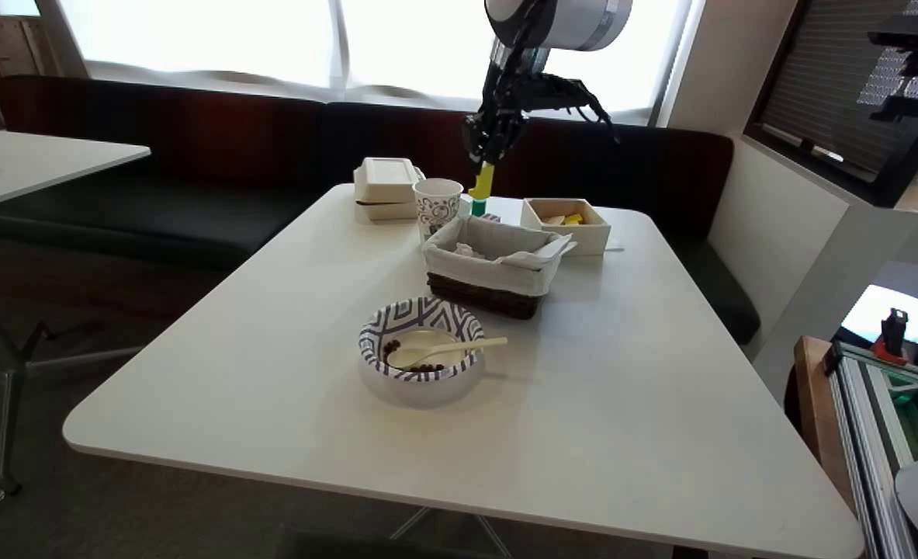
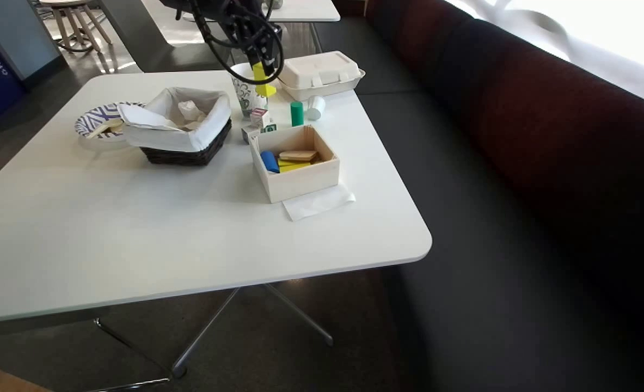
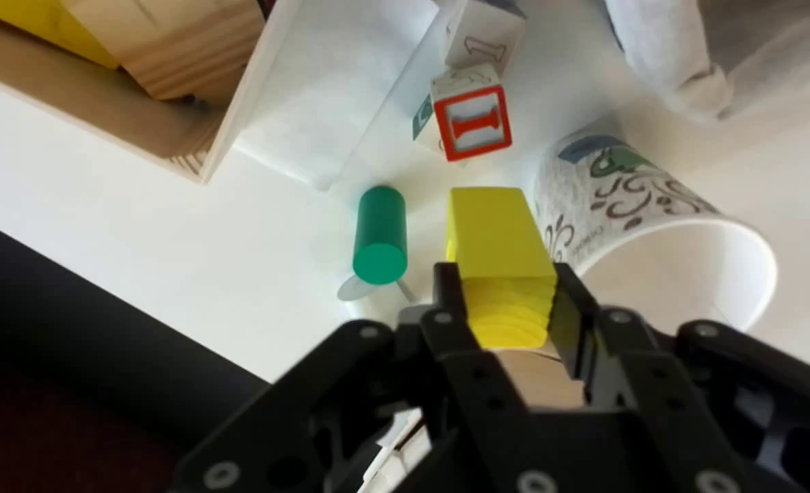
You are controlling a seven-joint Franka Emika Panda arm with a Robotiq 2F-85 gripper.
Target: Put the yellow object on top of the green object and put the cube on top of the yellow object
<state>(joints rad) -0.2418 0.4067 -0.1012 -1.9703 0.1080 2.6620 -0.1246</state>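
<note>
Clasping the yellow wooden block (image 3: 490, 229) by its top in the gripper (image 3: 506, 291) — probably to keep its foot free. Not yet over the green cylinder (image 3: 381, 229), upright below and left of the gripper in the wrist view, likely as a flat seat. Past the block's tip, leaving the red-framed letter cube (image 3: 472, 123) untouched — perhaps for last.
</note>
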